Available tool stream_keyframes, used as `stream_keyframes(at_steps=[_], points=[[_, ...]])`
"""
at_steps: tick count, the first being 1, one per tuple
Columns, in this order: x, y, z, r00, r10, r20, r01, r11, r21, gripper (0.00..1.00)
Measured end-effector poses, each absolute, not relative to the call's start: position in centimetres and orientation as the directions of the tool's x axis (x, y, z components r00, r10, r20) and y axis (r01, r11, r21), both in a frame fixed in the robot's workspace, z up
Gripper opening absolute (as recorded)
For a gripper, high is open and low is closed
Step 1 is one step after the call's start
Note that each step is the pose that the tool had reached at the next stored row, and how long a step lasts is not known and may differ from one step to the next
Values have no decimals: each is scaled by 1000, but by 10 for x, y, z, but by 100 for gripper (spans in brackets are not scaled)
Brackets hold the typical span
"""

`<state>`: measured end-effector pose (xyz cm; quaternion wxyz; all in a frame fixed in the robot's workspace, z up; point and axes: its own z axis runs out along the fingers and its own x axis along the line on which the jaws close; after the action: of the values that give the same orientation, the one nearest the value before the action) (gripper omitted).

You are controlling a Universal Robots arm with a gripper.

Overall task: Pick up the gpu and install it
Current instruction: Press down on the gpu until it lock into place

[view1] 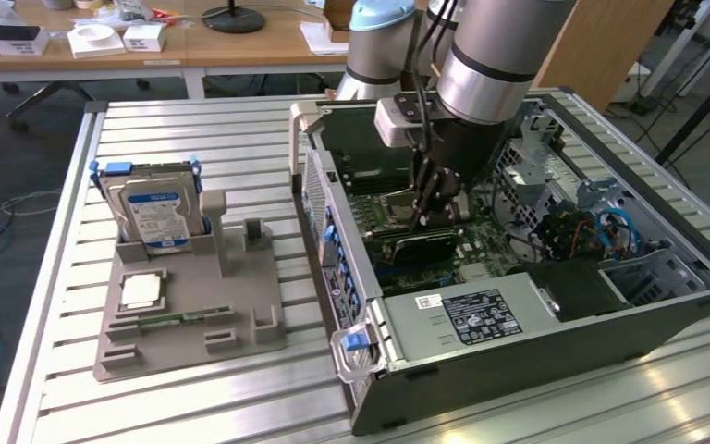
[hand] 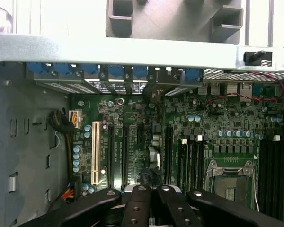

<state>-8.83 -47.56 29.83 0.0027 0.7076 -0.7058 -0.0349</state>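
**Arm reaches down into the open computer case, pincer pressed together over the GPU**

The slatted metal table (view1: 207, 129) carries everything. On it, toward the exterior view's right, lies the open computer case (view1: 651, 314), its green motherboard (hand: 189, 127) exposed. The robot arm (view1: 491, 55) comes in from above and behind the case, its thick grey forearm sloping down, then turning at the wrist so the black tool points nearly straight down into the case's interior.

Toward the exterior view's left sits the grey parts holder (view1: 189, 314), with the silver hard drive (view1: 158, 213) with its blue label standing upright in it and a CPU chip (view1: 140, 291) lying flat in a recess in front.

The gpu (view1: 423, 247) is inside the case, a dark flat card standing on edge on the motherboard just below the gripper (view1: 432, 217), near the expansion slots. Whether it is fully seated cannot be told.

In the wrist view the gripper's black fingers (hand: 139, 205) sit drawn tightly together, side by side, between the empty CPU socket (hand: 229, 182) and the white expansion slot (hand: 95, 151).
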Motion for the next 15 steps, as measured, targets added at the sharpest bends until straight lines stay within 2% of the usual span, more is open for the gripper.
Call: stream_keyframes(at_steps=[8,15], points=[[-88,-462,297,2,-999,-45,-999,-4,53,10],[-88,-462,297,2,-999,-44,-999,-4,53,10]])
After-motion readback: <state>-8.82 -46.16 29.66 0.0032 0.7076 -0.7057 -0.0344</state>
